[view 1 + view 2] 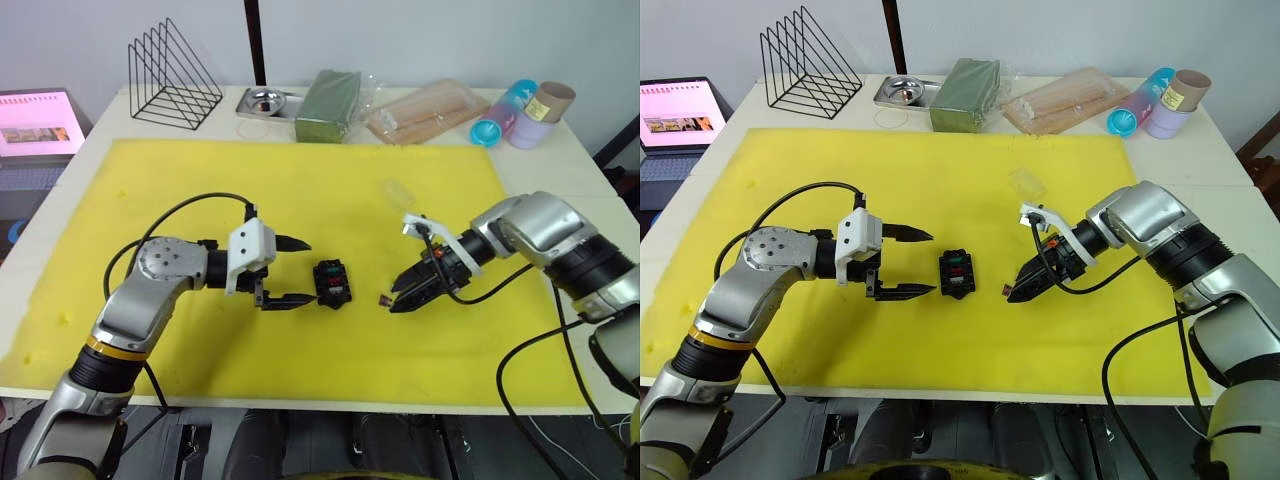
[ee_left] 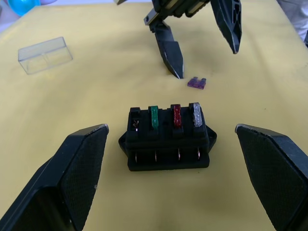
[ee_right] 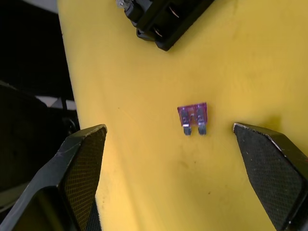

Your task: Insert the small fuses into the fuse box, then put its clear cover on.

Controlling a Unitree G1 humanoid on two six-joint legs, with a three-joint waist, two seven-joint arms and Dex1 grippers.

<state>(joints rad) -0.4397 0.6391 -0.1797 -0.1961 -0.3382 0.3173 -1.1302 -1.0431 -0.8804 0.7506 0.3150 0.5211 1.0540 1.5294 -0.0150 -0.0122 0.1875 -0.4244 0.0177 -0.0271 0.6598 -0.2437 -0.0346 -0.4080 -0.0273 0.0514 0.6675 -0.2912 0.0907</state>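
Yellow mat [image 1: 300,180], right gripper [image 1: 405,297] spread wide over purple fuse [image 3: 193,114], left gripper [image 1: 290,272] gaping beside fuse box [image 1: 332,283], one slot seemingly empty

The scene was evenly and brightly lit from above; soft shadows were cast on the yellow mat [image 1: 300,190], and no glare was seen.

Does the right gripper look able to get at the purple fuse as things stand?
Probably yes. The right gripper is open, and the purple fuse lies flat on the yellow mat between its fingers, with nothing over it.
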